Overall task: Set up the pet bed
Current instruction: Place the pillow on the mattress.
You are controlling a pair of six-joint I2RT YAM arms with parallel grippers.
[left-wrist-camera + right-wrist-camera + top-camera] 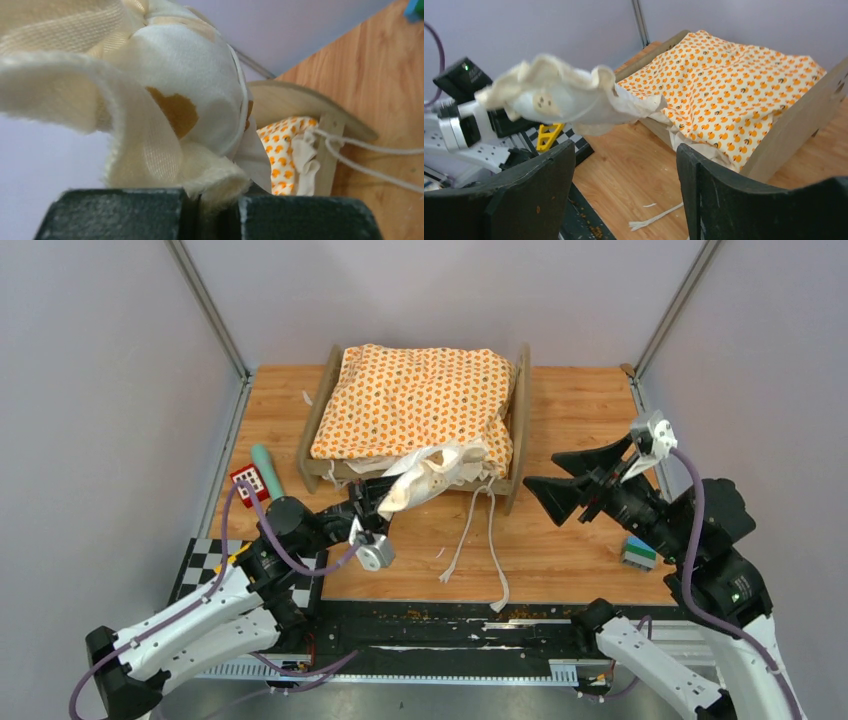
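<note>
Pinching a cream edge of the small white pillow between closed jaws, the left gripper holds it off the table just in front of the pet bed. From above, the left gripper sits at the bed's near side towards its left end board, and the pillow hangs crumpled, its far end overlapping the near edge of the orange-patterned cushion; whether the two touch is unclear. The light-wood bed stands at the far middle of the table with its rounded end boards to left and right, and the cushion is draped over it, covering the base. White ties trail from the cushion's near edge across the bare wood towards the arms. The right gripper hovers just right of the bed's right end board, jaws spread apart with nothing between them. Its wrist view looks past both dark fingers at the lifted pillow, the cushion and the end board. A teal cylinder and a red-and-white block lie near the table's left edge, and a green-topped block lies beside the right arm.
</note>
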